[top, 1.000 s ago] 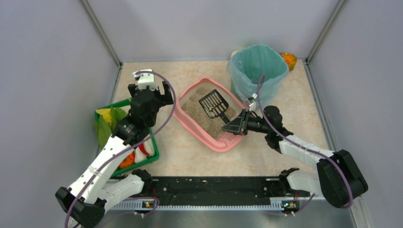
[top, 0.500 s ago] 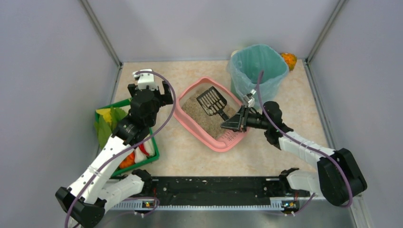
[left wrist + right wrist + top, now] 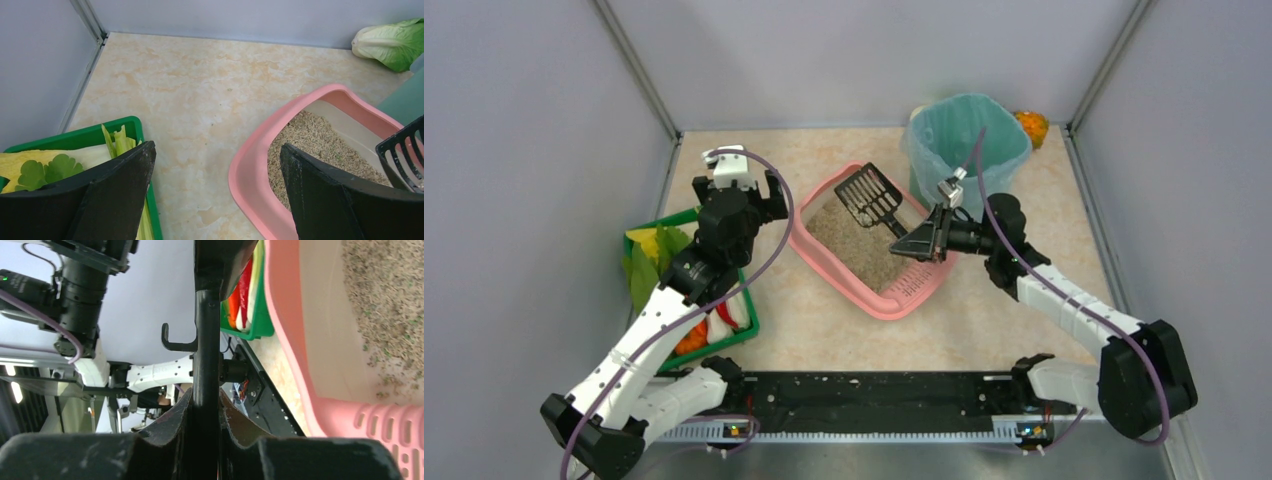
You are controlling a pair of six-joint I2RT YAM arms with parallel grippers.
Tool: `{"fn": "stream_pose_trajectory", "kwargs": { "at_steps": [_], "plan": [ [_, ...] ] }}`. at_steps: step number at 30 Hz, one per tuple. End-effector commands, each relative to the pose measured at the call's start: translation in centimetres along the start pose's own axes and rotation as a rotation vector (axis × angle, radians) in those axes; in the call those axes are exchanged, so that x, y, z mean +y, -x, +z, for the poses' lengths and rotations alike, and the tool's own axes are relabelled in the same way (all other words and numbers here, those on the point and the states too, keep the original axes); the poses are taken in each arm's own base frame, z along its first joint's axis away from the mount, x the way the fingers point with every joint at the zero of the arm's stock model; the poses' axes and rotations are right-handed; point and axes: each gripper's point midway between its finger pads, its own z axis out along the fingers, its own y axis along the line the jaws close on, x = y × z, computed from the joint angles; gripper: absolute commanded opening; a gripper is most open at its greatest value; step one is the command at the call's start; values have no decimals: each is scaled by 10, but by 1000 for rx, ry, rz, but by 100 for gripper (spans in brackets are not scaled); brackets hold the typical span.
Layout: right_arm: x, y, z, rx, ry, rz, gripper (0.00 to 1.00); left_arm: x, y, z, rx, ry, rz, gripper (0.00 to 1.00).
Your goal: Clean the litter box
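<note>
- Nearest me on the left, the green tray [image 3: 749, 325] sat with its leafy and orange bits, well apart from the job in hand.
- The left gripper [image 3: 217, 155] hung above the gap between that tray and the litter box [image 3: 904, 290]. Its fingers were spread wide with nothing between them.
- The litter box lay slantwise mid-table, between the green tray and the bin [image 3: 967, 135], its slotted ledge at the near end and beige litter across its floor.
- The right gripper [image 3: 921, 244] hovered over the box's right rim, clenched tight on the handle of the black scoop [image 3: 871, 195].
- The scoop's slotted head was up clear of the litter, over the box's far end and close to the bin. I couldn't tell whether it carried anything.
- Farthest off, the teal-lined bin stood just beyond the box.
- I'd judge the cleaning was mid-course: a scoop lifted, not yet tipped into the bin, and the litter perhaps needing further passes.
</note>
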Motion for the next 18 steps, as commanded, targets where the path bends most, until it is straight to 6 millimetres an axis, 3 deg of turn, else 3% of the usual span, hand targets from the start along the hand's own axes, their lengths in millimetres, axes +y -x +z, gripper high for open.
{"fn": "stream_pose_trajectory", "kwargs": {
  "at_steps": [1, 9, 18],
  "plan": [
    [44, 18, -7, -9, 77, -78, 0, 4, 23, -4, -73, 11, -38, 99],
    [80, 58, -32, -61, 86, -109, 0, 10, 24, -8, -82, 28, -29, 99],
    [85, 102, -73, -165, 29, -126, 0, 14, 24, -11, -88, 35, -30, 99]
  ]
}}
